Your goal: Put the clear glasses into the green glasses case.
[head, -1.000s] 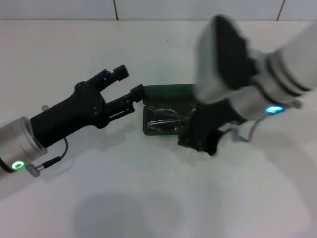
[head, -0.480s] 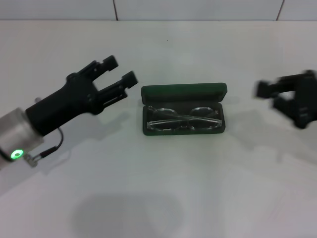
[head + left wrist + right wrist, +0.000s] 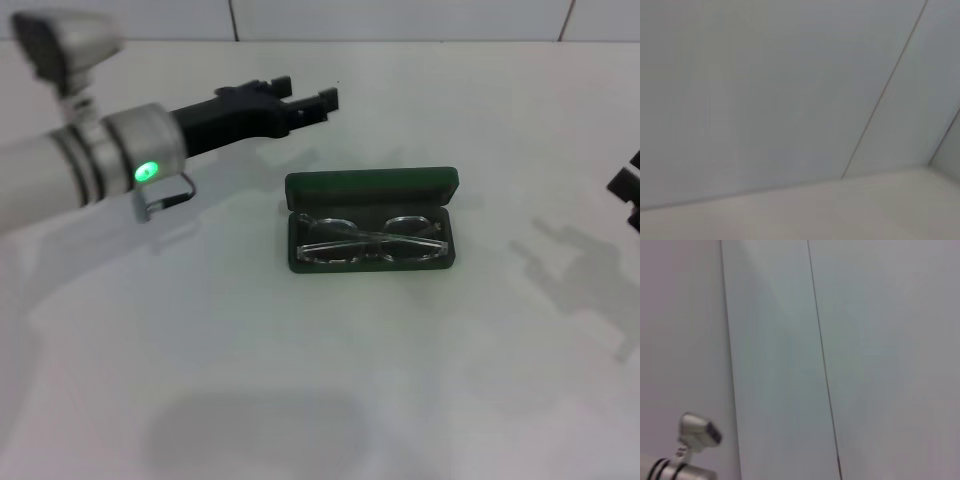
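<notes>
The green glasses case [image 3: 372, 187] lies open in the middle of the white table, its lid standing up at the back. Inside the case's tray rest the clear glasses [image 3: 368, 240], arms folded. My left gripper [image 3: 310, 93] hovers open and holding nothing, behind and to the left of the case, pointing right, well apart from it. Only a black sliver of my right gripper [image 3: 626, 186] shows at the right edge of the head view, far from the case. Neither wrist view shows the case or the glasses.
The white table [image 3: 330, 370] spreads around the case, with a tiled wall [image 3: 790, 90] behind it. The right wrist view looks at wall panels, with part of my left arm [image 3: 696, 431] in its corner.
My right arm has pulled away from over the case to the right edge. My left gripper has lowered and swung toward the back of the table. The glasses stay in the case.
</notes>
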Robot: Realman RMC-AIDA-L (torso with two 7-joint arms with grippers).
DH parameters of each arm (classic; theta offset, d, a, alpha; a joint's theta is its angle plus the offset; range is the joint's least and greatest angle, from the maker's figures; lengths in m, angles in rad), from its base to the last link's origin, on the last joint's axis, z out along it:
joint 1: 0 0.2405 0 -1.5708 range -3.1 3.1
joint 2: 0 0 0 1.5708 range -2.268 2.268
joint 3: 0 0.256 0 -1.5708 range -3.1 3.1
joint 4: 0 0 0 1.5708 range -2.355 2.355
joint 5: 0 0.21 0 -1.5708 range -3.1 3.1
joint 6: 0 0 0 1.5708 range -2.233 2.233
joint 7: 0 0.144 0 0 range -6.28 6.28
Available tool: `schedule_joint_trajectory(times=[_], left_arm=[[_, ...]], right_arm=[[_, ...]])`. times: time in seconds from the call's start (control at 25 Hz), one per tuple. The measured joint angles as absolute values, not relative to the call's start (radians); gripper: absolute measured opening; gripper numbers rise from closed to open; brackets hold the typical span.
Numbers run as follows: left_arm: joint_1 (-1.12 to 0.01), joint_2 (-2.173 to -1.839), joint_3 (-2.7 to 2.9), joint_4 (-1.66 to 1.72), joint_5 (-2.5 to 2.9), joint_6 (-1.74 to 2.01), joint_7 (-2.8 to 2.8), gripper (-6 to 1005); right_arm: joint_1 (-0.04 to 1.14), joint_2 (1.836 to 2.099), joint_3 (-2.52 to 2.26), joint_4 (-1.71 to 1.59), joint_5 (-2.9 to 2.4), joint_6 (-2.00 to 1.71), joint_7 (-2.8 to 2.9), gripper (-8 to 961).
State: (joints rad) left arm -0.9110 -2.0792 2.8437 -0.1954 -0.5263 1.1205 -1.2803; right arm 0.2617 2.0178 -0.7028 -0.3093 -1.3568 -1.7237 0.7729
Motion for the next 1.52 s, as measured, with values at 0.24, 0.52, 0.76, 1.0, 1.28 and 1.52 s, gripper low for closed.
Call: schedule_joint_trajectory(times=[0.24, 0.52, 0.76, 1.0, 1.28, 1.52], left_arm=[[-1.04, -2.092, 2.845, -0.073, -0.322, 0.82, -1.367, 842], [-1.005, -2.092, 2.844, -0.006, -0.286, 0.816, -1.335, 842], [-0.918, -2.092, 2.83, 0.058, -0.3, 0.849, -1.187, 841], [-0.835, -2.094, 2.831, 0.104, -0.39, 0.907, -0.971, 841], [-0.758, -2.089, 2.82, 0.099, -0.492, 1.245, -0.792, 842], [-0.77, -2.055, 2.834, -0.02, -0.415, 1.665, -0.837, 841]], right_arm=[[0.262, 2.018, -0.704, -0.272, -1.362, -1.708, 0.764, 357], [0.256, 2.016, -0.699, -0.263, -1.359, -1.704, 0.753, 676], [0.256, 2.016, -0.698, -0.262, -1.356, -1.687, 0.758, 676], [0.263, 2.015, -0.698, -0.269, -1.354, -1.681, 0.764, 676], [0.266, 2.012, -0.699, -0.278, -1.346, -1.698, 0.766, 676], [0.309, 2.001, -0.78, -0.372, -1.453, -1.731, 0.846, 676]])
